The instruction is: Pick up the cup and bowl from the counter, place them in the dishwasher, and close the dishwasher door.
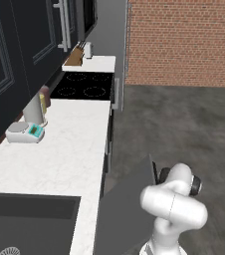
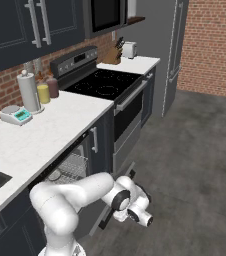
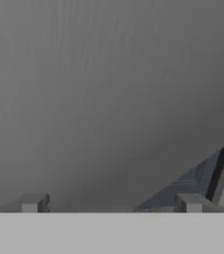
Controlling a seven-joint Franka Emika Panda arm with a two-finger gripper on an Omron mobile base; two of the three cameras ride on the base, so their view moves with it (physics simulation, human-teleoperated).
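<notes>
Gripper: the two-finger gripper shows two small grey fingertips set wide apart at the bottom of the hand view, nothing between them; they face a plain dark grey surface.
Arm: the white Franka arm bends low at the bottom centre of the right base view, wrist beside the cabinet fronts.
Dishwasher door: the flat dark charcoal door panel stands tilted part-way open, lower centre of the left base view, just left of the arm.
Dishwasher rack: the grey wire-grid rack is visible under the counter edge, left of centre in the right base view; a pale round item lies in it, too small to identify.
Counter: the long white marbled countertop carries a white scale with teal display and a tall pale cylinder, upper left.
Sink: the black basin sits at lower left.
Cup and bowl: position cannot be told.
</notes>
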